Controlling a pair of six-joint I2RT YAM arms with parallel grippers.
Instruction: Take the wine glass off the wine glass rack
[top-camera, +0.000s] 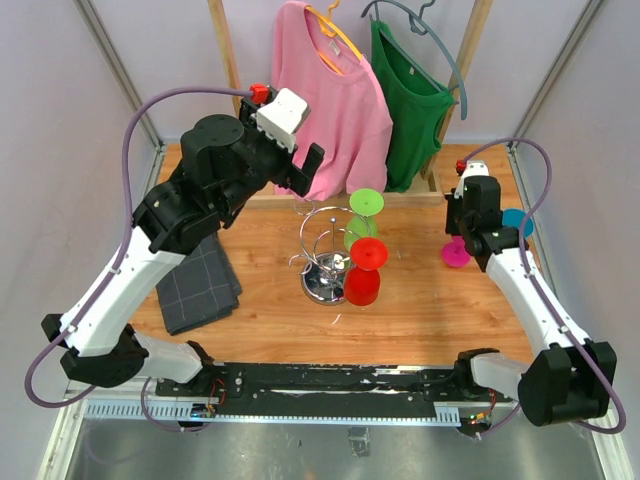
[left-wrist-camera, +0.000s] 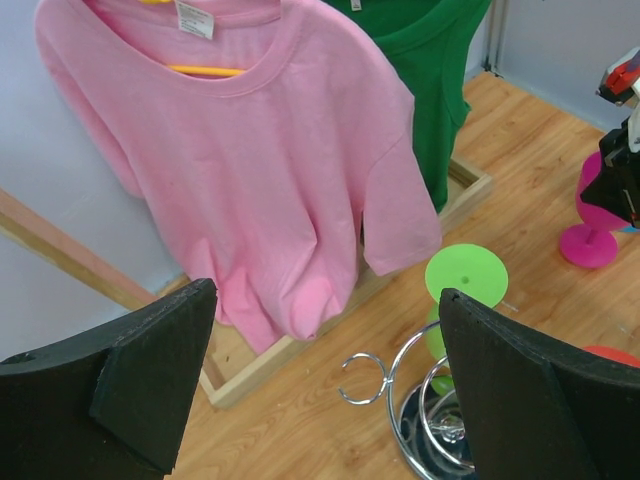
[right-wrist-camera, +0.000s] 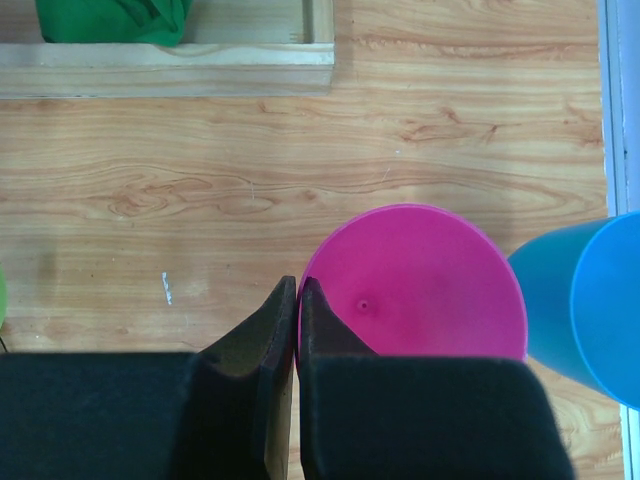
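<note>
left fingers (left-wrist-camera: 150, 380) are spread wide, high above the wine glass rack (top-camera: 322, 250) on the desk (top-camera: 420, 310), where a red wine glass (top-camera: 364, 272) and a green wine glass (top-camera: 366, 203) hang. right fingers (right-wrist-camera: 270, 350) are closed on the rim of a pink glass (right-wrist-camera: 420, 290). if a foot is snagged on a wire arm, the rack could be tipped.

wine glass rack (top-camera: 320, 285): chrome, upright | green glass (top-camera: 366, 203), red glass (top-camera: 364, 272): hanging inverted

- The left gripper (left-wrist-camera: 325, 300) fills the bottom edge, its black jaws spread wide.
- Between them stands the chrome wine glass rack (left-wrist-camera: 384, 376), with a green wine glass (left-wrist-camera: 466, 274) hanging foot-up on it.
- A pink shirt (left-wrist-camera: 250, 150) and a green shirt (left-wrist-camera: 430, 70) hang behind, over a wooden frame (left-wrist-camera: 250, 365).
- A magenta glass (left-wrist-camera: 590, 225) stands on the desk (left-wrist-camera: 540, 140) at far right.
</note>
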